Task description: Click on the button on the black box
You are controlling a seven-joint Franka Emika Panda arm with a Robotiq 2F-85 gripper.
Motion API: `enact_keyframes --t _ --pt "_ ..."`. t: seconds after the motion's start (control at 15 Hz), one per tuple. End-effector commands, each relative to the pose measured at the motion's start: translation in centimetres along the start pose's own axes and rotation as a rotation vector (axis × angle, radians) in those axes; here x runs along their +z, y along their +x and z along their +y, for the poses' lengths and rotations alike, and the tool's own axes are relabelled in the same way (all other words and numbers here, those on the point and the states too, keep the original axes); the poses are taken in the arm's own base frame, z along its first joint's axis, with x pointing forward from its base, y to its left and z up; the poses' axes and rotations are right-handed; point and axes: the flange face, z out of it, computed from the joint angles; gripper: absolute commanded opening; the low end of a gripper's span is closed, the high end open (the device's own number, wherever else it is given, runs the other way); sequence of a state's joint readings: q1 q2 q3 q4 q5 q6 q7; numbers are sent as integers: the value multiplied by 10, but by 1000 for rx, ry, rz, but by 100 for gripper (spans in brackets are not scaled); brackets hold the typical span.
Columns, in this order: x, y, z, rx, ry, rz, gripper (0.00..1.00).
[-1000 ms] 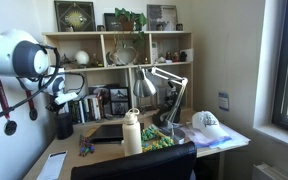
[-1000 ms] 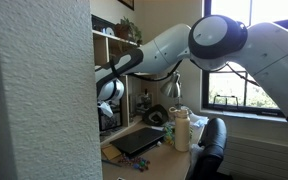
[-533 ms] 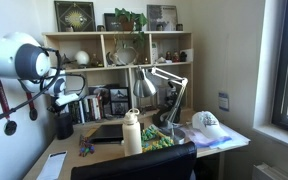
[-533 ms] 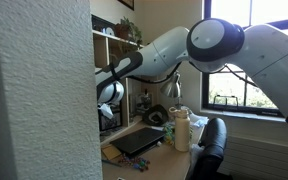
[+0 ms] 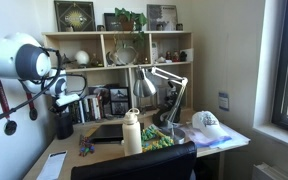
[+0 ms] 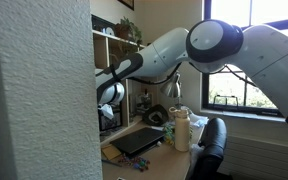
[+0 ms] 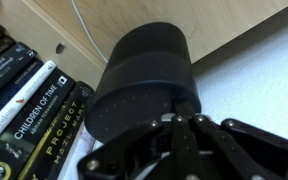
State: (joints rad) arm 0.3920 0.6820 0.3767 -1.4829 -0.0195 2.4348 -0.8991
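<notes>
Jaws closed at black cylinder (image 7: 144, 70), books (image 7: 29, 100) just beside.

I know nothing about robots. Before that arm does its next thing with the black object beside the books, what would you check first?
1. Target in sight: the black cylinder fills much of the wrist view. Ok.
2. Fingers lined up over its top. Ok.
3. Button found: none shows on the part of the top that is visible. Cannot tell.
4. Fingers open or closed: closed.
5. Fingers touching the cylinder: cannot tell.
6. Books stand beside the cylinder, out of the fingers' way. Ok.
</notes>
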Motion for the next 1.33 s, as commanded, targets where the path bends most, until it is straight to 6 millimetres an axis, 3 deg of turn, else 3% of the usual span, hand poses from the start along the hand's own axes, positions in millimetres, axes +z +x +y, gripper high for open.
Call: enact_keyframes --t 0.0,0.73,1.27 --pt "3 5 3 26 -11 5 0" --pt "16 10 6 38 -17 8 0" --pt "25 -1 -1 37 28 -79 0"
